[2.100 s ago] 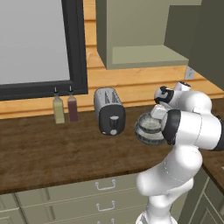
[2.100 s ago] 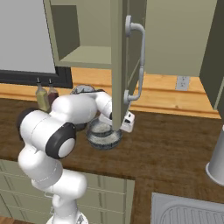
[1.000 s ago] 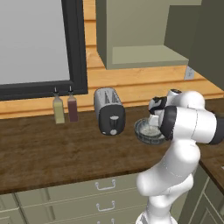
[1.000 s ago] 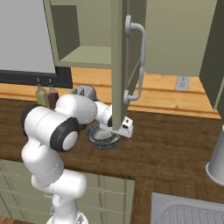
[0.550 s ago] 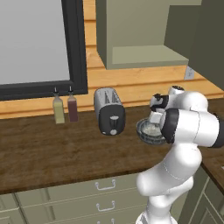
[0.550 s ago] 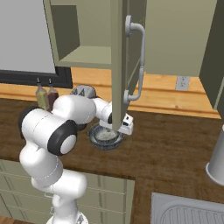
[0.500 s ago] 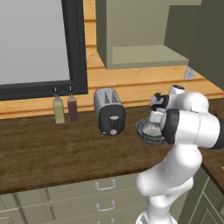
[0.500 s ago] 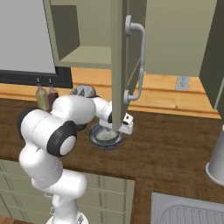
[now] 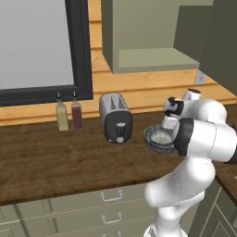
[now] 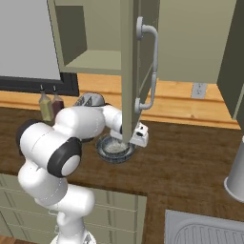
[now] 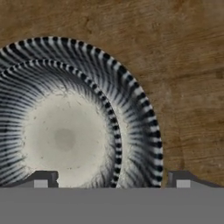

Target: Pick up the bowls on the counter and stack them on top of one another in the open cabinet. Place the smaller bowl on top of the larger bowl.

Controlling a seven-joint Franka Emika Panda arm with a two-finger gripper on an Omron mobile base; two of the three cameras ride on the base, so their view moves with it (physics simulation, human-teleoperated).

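My gripper (image 11: 109, 179) spread wide, holding nothing, fingertips (image 11: 41, 178) hovering above bowls. Smaller bowl (image 11: 63, 135) sits nested inside larger bowl (image 11: 140, 113), both on dark wood counter (image 11: 192, 65), right of toaster (image 9: 116, 118). Rims dark with fine pale stripes, insides pale and speckled. Open cabinet (image 9: 152, 59) hangs above on wall, door (image 10: 132, 62) swung out.

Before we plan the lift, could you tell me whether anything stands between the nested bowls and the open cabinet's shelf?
Nothing visible lies between the bowls and the shelf above them; the open cabinet door hangs close beside the open gripper.
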